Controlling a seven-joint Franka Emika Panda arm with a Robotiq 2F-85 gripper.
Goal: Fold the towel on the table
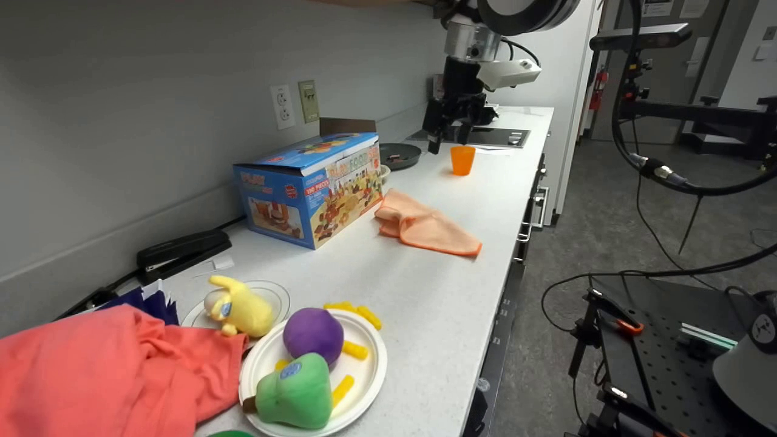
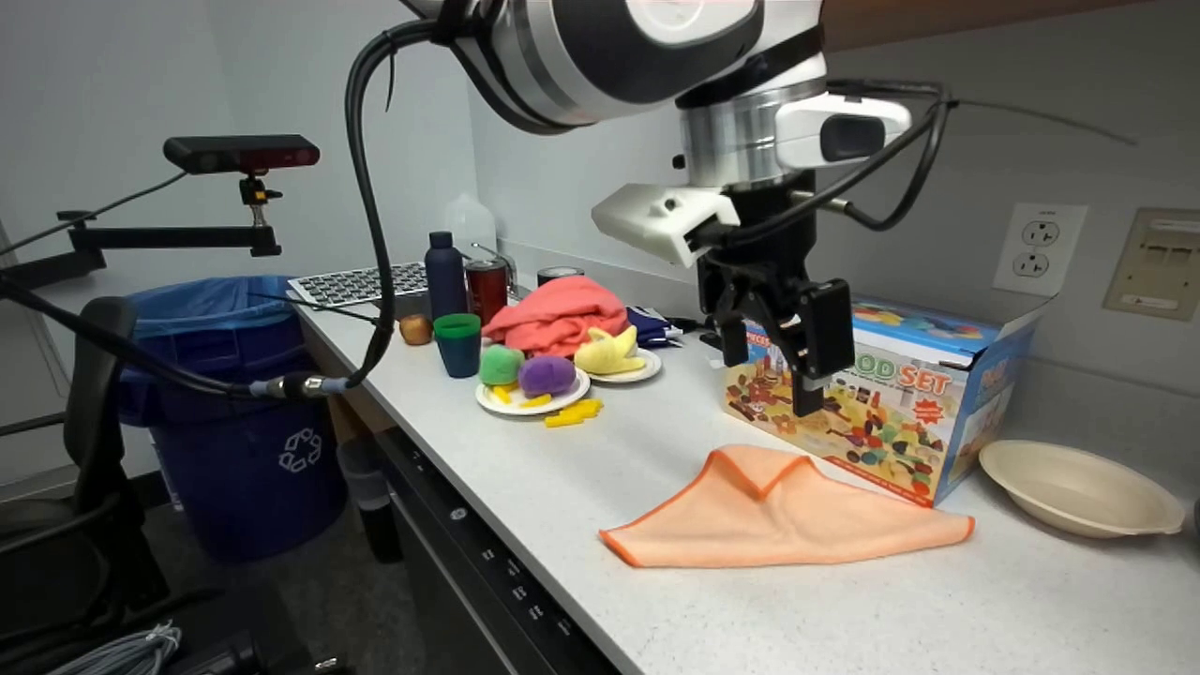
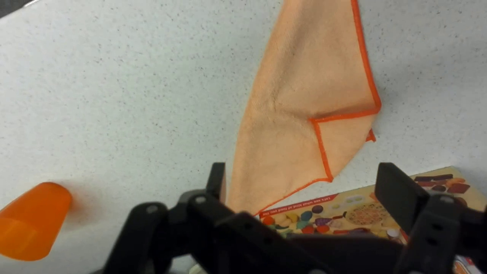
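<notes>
In an exterior view, the peach towel (image 2: pixel 787 530) lies at the lower right of the frame on the white table (image 2: pixel 553 473), partly folded, its orange hem making a V at the upper edge; how many layers it has is hard to judge. In the wrist view, the claw (image 3: pixel 303 182) spans the bottom of the frame, released, its fingers well apart, with an orange cup (image 3: pixel 36 222) at lower left.

White counter (image 1: pixel 419 291) here: food-set box (image 1: pixel 309 188); beside it, peach towel (image 1: pixel 426 229), tan bowl (image 2: pixel 1078 492); farther from it, orange cup (image 1: pixel 462 161).
</notes>
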